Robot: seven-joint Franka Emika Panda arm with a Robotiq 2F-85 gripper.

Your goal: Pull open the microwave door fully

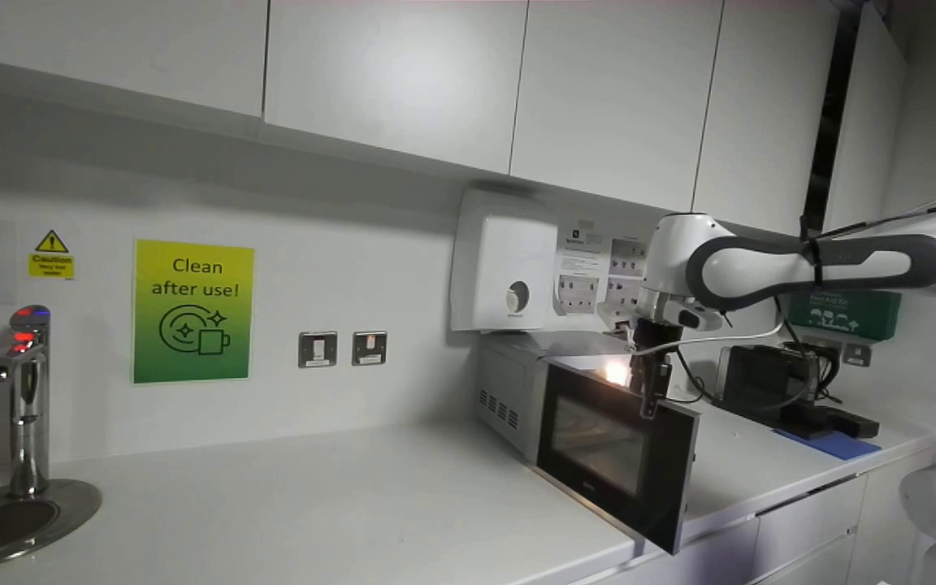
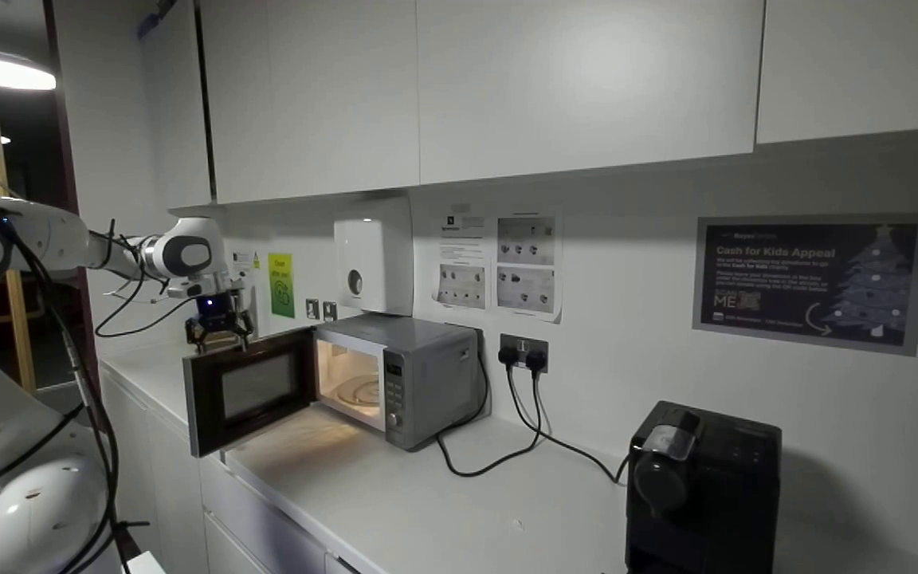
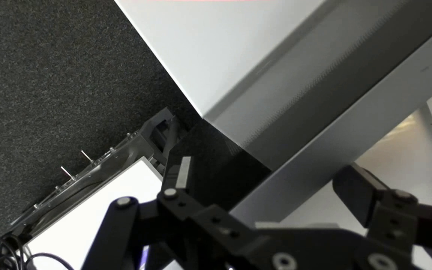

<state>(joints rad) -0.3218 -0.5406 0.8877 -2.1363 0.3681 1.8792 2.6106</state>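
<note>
The silver-grey microwave (image 1: 507, 394) stands on the counter, also in an exterior view (image 2: 435, 351), its interior lit orange. Its door (image 1: 663, 455) stands wide open, swung out past the counter's front edge; its inner side faces an exterior view (image 2: 260, 387). My gripper (image 1: 651, 396) points down at the door's top edge near its free end, also in an exterior view (image 2: 222, 344). In the wrist view my gripper's (image 3: 264, 174) fingers are wide apart, one on each side of the door's grey top edge (image 3: 313, 165). I cannot tell whether either finger touches it.
White wall cabinets (image 1: 614, 97) hang above, and a white dispenser (image 1: 504, 260) is on the wall behind the microwave. A black coffee machine (image 2: 706, 486) and black cables (image 2: 491, 470) are on the counter (image 2: 427, 518). A tap (image 1: 28, 406) stands at a sink.
</note>
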